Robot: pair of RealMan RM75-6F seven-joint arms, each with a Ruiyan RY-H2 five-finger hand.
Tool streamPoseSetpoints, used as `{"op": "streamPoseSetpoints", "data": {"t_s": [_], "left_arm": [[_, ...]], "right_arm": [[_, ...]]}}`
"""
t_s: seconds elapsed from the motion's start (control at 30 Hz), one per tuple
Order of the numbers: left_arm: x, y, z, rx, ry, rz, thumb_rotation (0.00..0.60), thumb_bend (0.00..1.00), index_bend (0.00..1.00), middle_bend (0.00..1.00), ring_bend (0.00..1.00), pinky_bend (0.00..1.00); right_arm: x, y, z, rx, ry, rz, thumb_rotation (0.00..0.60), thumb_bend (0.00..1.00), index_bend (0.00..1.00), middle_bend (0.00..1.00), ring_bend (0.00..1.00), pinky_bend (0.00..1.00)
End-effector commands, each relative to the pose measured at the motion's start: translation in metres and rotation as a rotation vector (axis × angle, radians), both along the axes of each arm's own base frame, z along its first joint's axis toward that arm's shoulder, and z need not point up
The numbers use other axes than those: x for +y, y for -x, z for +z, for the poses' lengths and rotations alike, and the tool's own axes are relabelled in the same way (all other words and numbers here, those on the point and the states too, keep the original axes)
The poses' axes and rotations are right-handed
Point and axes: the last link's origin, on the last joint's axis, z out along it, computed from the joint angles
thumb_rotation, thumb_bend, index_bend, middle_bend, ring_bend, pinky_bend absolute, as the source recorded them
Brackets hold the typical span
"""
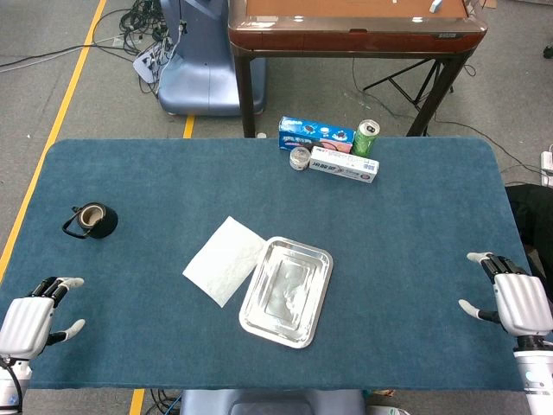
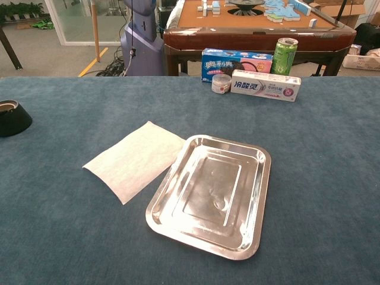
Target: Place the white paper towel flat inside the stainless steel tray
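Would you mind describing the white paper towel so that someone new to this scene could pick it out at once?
Start at the stainless steel tray near the middle of the blue table. Lying flat beside the tray's left edge, one corner meeting its rim, is the white paper towel. It is the only thin, soft white sheet here; the other white items are boxes at the far edge.

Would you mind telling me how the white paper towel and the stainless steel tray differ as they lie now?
The paper towel is matte white and flat, while the tray is shiny metal with a raised rim. The towel lies to the left of the tray, one edge meeting the tray's rim. Nothing lies in the tray, so the towel is not yet placed. Both rest on the blue table, turned at an angle, untouched by either hand.
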Motion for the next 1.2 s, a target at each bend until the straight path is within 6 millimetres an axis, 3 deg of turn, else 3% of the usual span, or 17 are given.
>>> {"op": "streamPoseSetpoints", "data": {"t_s": [0.03,0.63,0.7,0.8,0.87,0.93,1.03,1.2], "left_arm": [[0.000,0.001,-0.001,0.001,0.005,0.005,0.600,0.15,0.30,0.33,0.24,0.46],[-0.002,-0.003,-0.006,-0.013,0.030,-0.024,0.600,0.15,0.29,0.33,0.24,0.47],[-0.002,-0.006,-0.007,-0.009,0.051,-0.048,0.600,0.15,0.23,0.28,0.24,0.47],[-0.001,-0.012,-0.010,-0.023,0.074,-0.078,0.600,0.14,0.10,0.11,0.24,0.47],[0.000,-0.017,-0.013,-0.048,0.091,-0.096,0.600,0.12,0.06,0.04,0.22,0.47],[0.003,-0.024,-0.018,-0.072,0.121,-0.116,0.600,0.11,0.05,0.01,0.16,0.45],[0.009,-0.034,-0.026,-0.066,0.163,-0.157,0.600,0.10,0.06,0.00,0.03,0.32],[0.020,-0.047,-0.043,-0.025,0.202,-0.225,0.600,0.08,0.10,0.00,0.00,0.22]], "right_arm": [[0.000,0.000,0.000,-0.002,-0.003,-0.002,0.600,0.10,0.26,0.30,0.25,0.41],[0.001,-0.001,0.001,-0.002,-0.002,-0.004,0.600,0.11,0.26,0.31,0.25,0.41],[0.002,-0.002,0.003,-0.003,0.003,-0.007,0.600,0.11,0.26,0.31,0.25,0.41],[0.002,-0.003,0.007,-0.004,0.020,-0.004,0.600,0.11,0.26,0.31,0.25,0.41],[0.003,-0.003,0.010,-0.005,0.031,-0.002,0.600,0.11,0.26,0.32,0.25,0.41],[0.003,-0.004,0.012,-0.007,0.039,-0.002,0.600,0.11,0.26,0.32,0.25,0.41],[0.003,-0.003,0.016,-0.009,0.049,-0.004,0.600,0.11,0.26,0.32,0.25,0.41],[0.004,-0.003,0.020,-0.014,0.062,-0.007,0.600,0.11,0.26,0.32,0.25,0.41]]}}
